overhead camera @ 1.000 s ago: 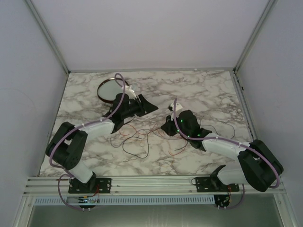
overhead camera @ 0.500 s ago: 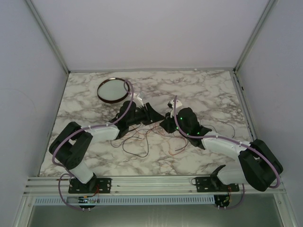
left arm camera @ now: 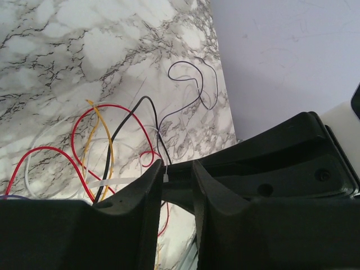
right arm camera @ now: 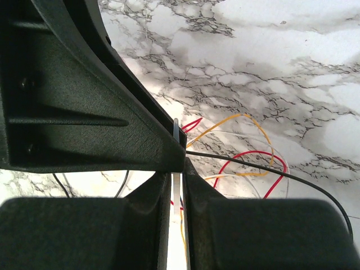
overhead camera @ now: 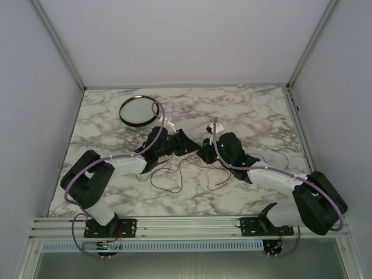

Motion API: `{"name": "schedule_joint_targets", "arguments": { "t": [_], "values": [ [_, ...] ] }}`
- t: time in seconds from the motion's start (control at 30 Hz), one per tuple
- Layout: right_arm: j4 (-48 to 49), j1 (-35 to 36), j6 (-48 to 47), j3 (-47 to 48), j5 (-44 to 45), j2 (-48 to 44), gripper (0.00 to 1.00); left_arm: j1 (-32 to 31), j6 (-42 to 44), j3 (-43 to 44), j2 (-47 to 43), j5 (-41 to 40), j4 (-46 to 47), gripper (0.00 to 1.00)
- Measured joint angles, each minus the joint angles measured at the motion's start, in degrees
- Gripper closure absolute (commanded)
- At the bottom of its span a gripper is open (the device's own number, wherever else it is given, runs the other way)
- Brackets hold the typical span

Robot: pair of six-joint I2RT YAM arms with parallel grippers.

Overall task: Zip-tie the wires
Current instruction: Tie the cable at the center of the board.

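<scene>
**Wires and fingers, seen from above and from both wrists.** The wires (overhead camera: 177, 171) lie as a loose tangle on the marbled bench (overhead camera: 261, 116). They sit between the two arms, just nearer the arm bases than the two sets of fingers. The tangle points no single way. Its longer spread runs left to right across the bench, with loops trailing toward the near edge.

In the left wrist view, red, black, yellow, white and dark strands curve in from separate loops and draw together close to the fingertips. A white zip tie (right arm camera: 176, 132) lies across some of these strands.

The right fingers (right arm camera: 253, 236) are closed on the zip tie, whose strip runs straight through the slit between them. A black strand leaves the same spot toward the right.

The left fingers (left arm camera: 129, 225) stand slightly apart, with a narrow gap between them. The tie's end shows in that gap against one finger; whether it is pinched cannot be told.

The two sets of fingertips meet almost tip to tip near the bench's middle. A round dark-rimmed dish (overhead camera: 138, 110) lies well apart, toward the far left.
</scene>
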Motion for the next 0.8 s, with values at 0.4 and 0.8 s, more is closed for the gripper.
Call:
{"name": "schedule_joint_targets", "arguments": {
  "t": [0.4, 0.8],
  "values": [
    [-0.11, -0.07, 0.74, -0.02, 0.70, -0.02, 0.94, -0.15, 0.20, 0.00, 0.13, -1.31, -0.35, 1.00],
    [1.25, 1.73, 1.97, -1.16, 4.57, -1.84, 0.95, 2.64, 0.68, 4.04, -0.07, 0.26, -5.07, 1.00]
  ]
}}
